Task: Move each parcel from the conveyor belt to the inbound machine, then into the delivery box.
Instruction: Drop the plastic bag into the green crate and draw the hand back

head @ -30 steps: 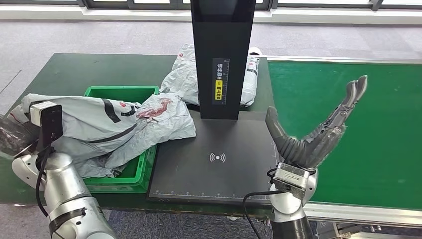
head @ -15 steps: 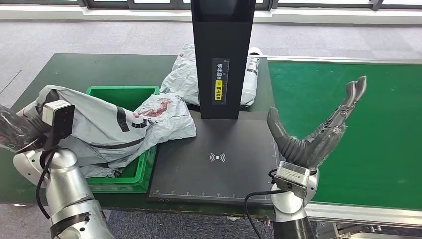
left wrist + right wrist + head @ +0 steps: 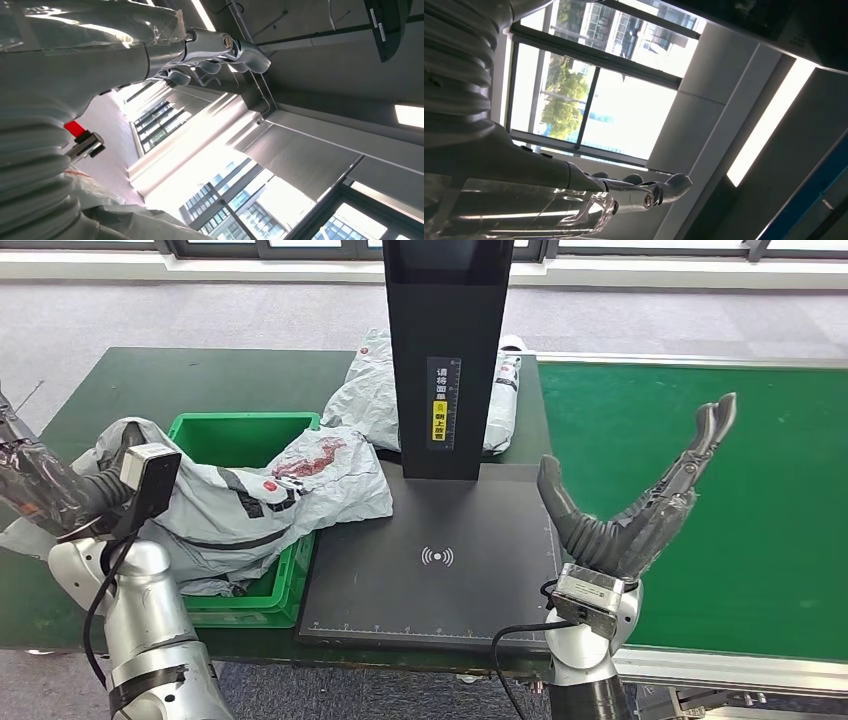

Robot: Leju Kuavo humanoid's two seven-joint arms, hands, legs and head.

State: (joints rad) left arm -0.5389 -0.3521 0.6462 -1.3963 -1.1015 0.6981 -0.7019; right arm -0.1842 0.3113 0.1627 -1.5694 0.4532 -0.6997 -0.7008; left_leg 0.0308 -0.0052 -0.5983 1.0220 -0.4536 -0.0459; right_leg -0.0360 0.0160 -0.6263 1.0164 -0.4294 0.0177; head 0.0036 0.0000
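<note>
Left robot hand [image 3: 40, 490] empty, fingers spread, beside crumpled grey parcel [image 3: 260, 505] (red smear) draped over green box [image 3: 245, 430].

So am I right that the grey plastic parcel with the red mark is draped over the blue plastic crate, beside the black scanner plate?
Not quite: the crate is green, not blue, as the head view shows. The rest holds: the grey plastic parcel with the red mark is draped over it, beside the black scanner plate.
</note>
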